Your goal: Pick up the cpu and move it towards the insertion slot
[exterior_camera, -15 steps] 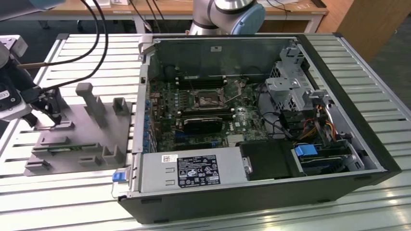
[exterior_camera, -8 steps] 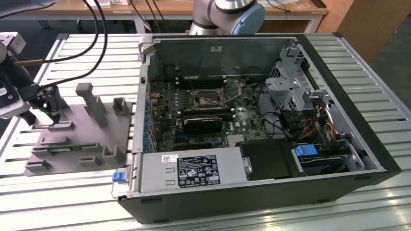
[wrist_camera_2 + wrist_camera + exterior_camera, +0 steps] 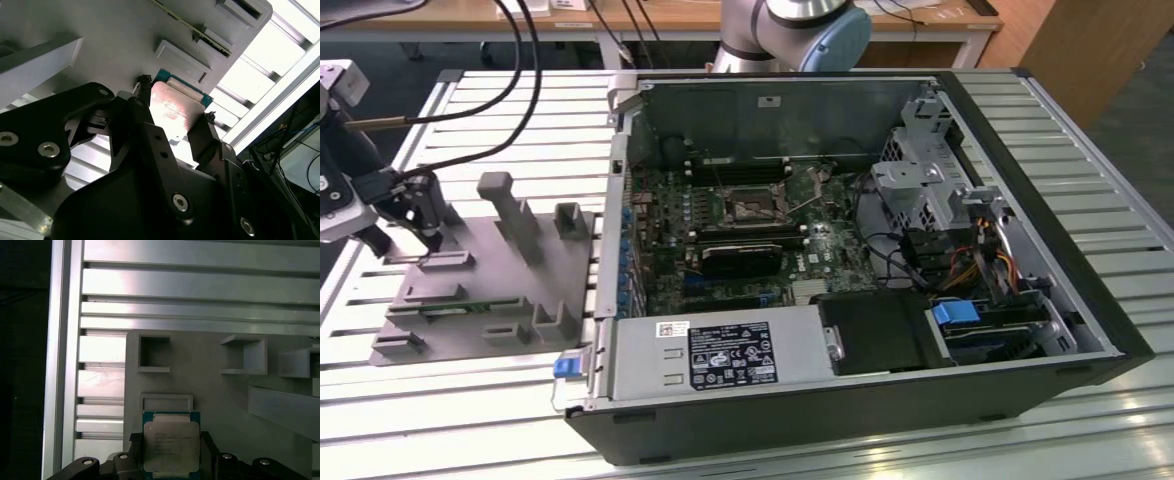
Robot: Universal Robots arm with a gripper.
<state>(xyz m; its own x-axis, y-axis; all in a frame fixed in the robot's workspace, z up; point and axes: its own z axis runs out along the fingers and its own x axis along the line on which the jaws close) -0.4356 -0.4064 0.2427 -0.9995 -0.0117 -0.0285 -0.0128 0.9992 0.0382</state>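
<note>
The cpu (image 3: 171,442), a flat silver square on a teal-edged base, sits between my gripper's (image 3: 171,460) two black fingers, which press on its opposite edges. The second wrist view shows the cpu (image 3: 175,110) clamped the same way by the gripper (image 3: 176,102), just over the grey fixture block (image 3: 100,40). In the exterior view the gripper (image 3: 407,238) hangs over the fixture block (image 3: 494,290) at the exterior view's left. The insertion slot (image 3: 754,205), a silvery frame around a dark centre, lies on the motherboard inside the open computer case (image 3: 1014,150), well off towards the exterior view's right.
Upright grey posts (image 3: 500,205) rise from the fixture beside the gripper. A black heatsink (image 3: 740,260) and a power supply (image 3: 720,352) sit inside the case near the slot. Black cables (image 3: 520,70) hang at the upper left. The table is ribbed aluminium slats (image 3: 494,120).
</note>
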